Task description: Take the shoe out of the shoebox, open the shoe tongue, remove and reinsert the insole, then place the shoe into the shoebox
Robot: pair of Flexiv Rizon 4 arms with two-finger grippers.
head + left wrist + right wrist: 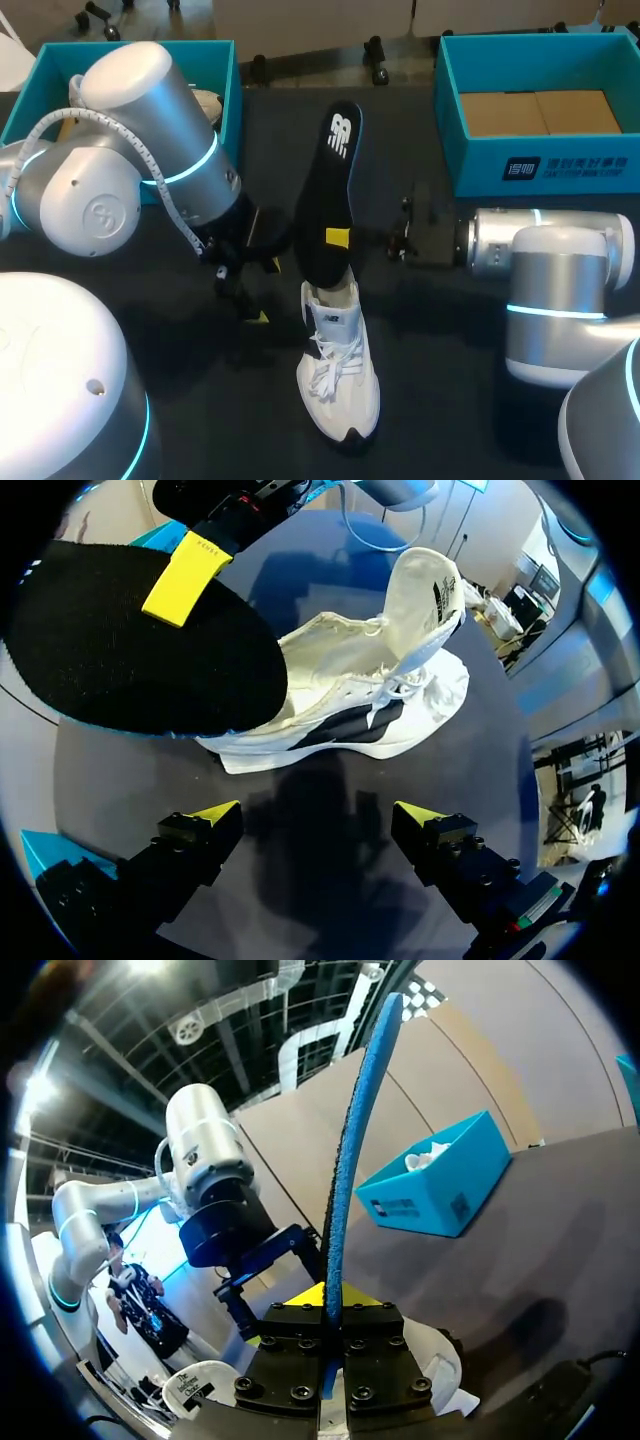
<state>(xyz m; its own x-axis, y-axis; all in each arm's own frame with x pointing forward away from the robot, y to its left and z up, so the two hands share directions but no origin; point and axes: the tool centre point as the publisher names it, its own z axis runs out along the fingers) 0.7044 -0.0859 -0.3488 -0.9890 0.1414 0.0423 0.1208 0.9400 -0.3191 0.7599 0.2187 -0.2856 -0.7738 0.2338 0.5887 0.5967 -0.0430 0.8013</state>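
Note:
A white shoe with black trim lies on the dark table, and in the left wrist view the shoe has its tongue pulled up. A black insole stands nearly upright over the shoe, its lower end at the opening. My right gripper is shut on the insole, which the right wrist view shows edge-on rising from the gripper. My left gripper hangs open just left of the shoe. In its own view the left gripper holds nothing, with the insole ahead.
A teal shoebox with a cardboard floor stands at the back right. Another teal box sits at the back left behind my left arm; this box holds another white shoe. My left arm is close beside the insole.

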